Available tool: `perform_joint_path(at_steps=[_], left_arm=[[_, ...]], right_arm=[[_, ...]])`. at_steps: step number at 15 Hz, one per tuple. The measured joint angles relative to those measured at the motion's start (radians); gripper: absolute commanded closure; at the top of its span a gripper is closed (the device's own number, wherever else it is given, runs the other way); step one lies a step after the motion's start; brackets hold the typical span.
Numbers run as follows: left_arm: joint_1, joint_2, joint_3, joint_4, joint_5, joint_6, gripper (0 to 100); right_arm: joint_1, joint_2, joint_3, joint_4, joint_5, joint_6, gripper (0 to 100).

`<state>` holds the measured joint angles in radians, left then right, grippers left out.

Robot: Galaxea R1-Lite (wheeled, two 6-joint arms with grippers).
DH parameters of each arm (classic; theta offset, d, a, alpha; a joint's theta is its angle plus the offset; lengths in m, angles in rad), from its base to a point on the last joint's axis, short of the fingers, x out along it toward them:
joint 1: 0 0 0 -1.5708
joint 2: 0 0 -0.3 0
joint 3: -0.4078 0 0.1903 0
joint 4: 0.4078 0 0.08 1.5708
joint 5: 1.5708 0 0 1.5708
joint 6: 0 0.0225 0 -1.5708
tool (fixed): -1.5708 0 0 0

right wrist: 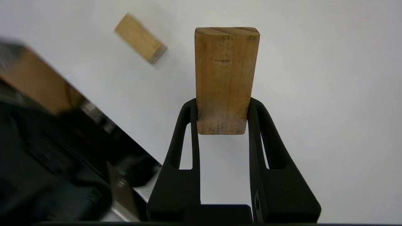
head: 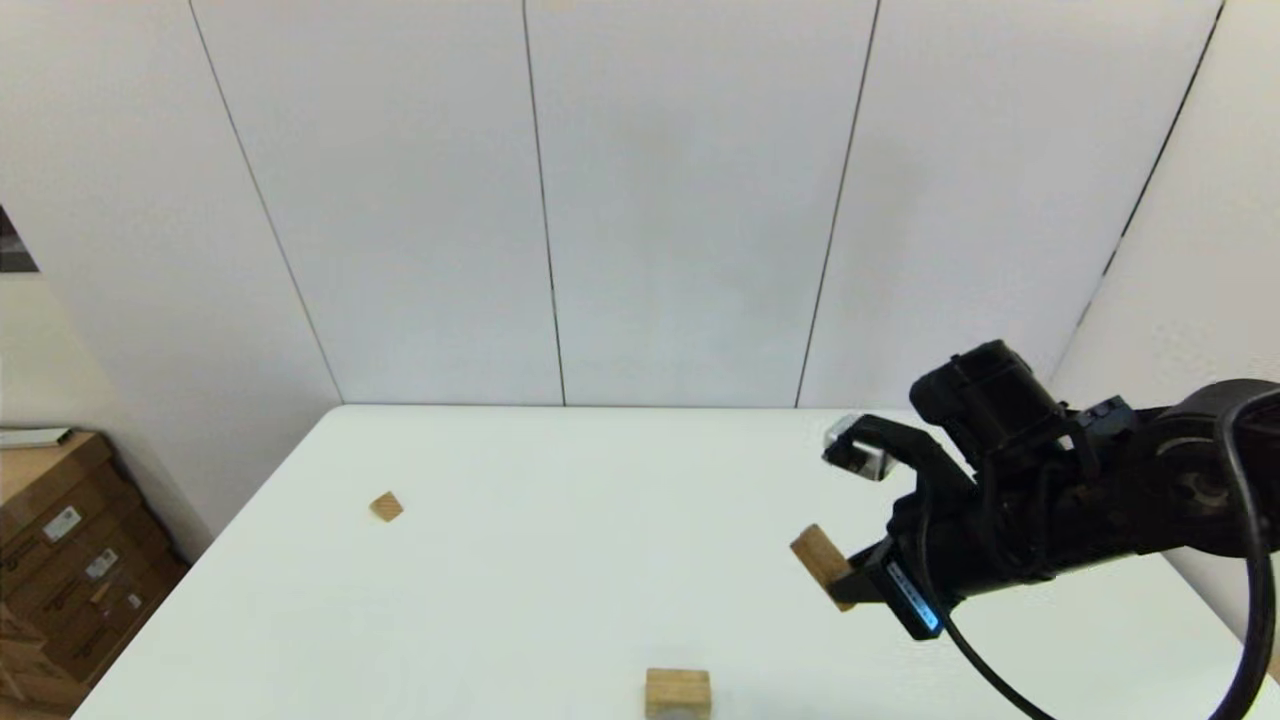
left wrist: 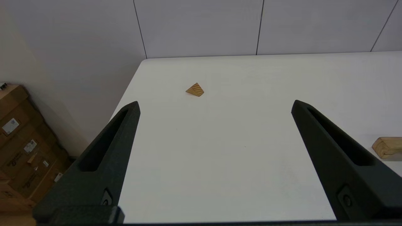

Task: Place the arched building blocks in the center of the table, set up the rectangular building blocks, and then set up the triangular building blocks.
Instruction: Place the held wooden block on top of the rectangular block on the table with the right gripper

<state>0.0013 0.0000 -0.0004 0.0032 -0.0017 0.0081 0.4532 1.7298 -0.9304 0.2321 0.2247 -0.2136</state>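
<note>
The right end effector [right wrist: 222,108] clenched the rectangular block [right wrist: 223,78] above the surface [head: 560,560]; the left end effector [left wrist: 215,106] gaped wide.

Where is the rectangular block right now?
In the head view the rectangular block is on the right side, held above the table between the right gripper's fingers, beyond and right of the arched block.

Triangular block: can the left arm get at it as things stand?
Probably yes. The left end effector is open and empty, and bare table lies between it and the triangular block. Whether it lies within reach is unclear.
</note>
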Motion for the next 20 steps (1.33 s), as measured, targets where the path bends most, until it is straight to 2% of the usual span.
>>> perform_joint_path(at_steps=[2, 4, 8, 14, 20], left_arm=[[0.000, 0.000, 0.000, 0.000, 0.000, 0.000, 0], [0.000, 0.000, 0.000, 0.000, 0.000, 0.000, 0], [0.000, 0.000, 0.000, 0.000, 0.000, 0.001, 0], [0.000, 0.000, 0.000, 0.000, 0.000, 0.001, 0], [0.000, 0.000, 0.000, 0.000, 0.000, 0.000, 0]], right_arm=[[0.050, 0.041, -0.013, 0.004, 0.001, -0.111, 100], [0.086, 0.087, -0.018, 0.004, 0.015, -0.187, 100], [0.150, 0.141, -0.037, 0.007, 0.060, -0.302, 100], [0.227, 0.227, -0.119, 0.046, 0.055, -0.383, 100], [0.326, 0.348, -0.307, 0.211, 0.041, -0.391, 100]])
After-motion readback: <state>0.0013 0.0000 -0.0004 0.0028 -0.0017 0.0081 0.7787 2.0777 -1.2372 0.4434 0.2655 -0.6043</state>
